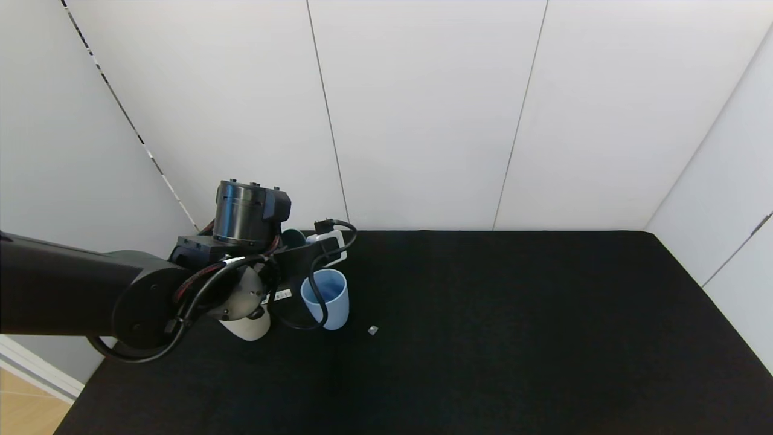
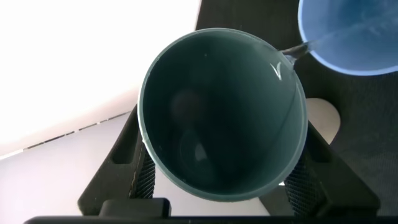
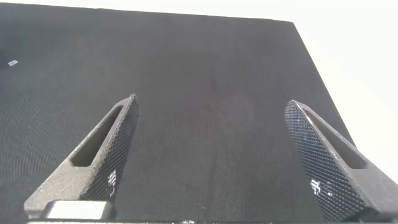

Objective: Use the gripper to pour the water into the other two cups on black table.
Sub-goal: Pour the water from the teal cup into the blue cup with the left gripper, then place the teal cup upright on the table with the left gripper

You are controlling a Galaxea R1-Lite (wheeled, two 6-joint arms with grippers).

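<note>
The left pincer (image 1: 296, 244) hangs over the tabletop's (image 1: 513, 338) rear left part, clamped on a teal cup (image 2: 222, 115). In the left wrist view its two ribbed fingers (image 2: 303, 186) press against opposite sides of that cup, whose mouth faces the camera. A thin stream of water (image 2: 297, 50) leaves the teal rim and runs into the blue cup (image 2: 351, 34) just beside it. In the head view only a sliver of the teal cup (image 1: 294, 237) shows behind the black wrist and cables.

The blue cup (image 1: 326, 298) stands upright on the tabletop, directly beneath the left pincer, with a looping black cable crossing its front. The cream cup (image 1: 246, 326) stands just to its left, mostly hidden under the grey arm joint; only its lower part shows. In the left wrist view a pale patch (image 2: 324, 121) shows past the teal cup's side; whether it is the cream cup I cannot tell. A tiny pale speck (image 1: 372, 330) lies on the tabletop near the blue cup's right side, apart from it.

The right pincer (image 3: 214, 155) does not appear in the head view. In its own wrist view its two textured fingers (image 3: 106, 158) stand wide apart with nothing between them, above bare tabletop (image 3: 205, 81), the speck (image 3: 12, 63) far off near the frame edge.
</note>
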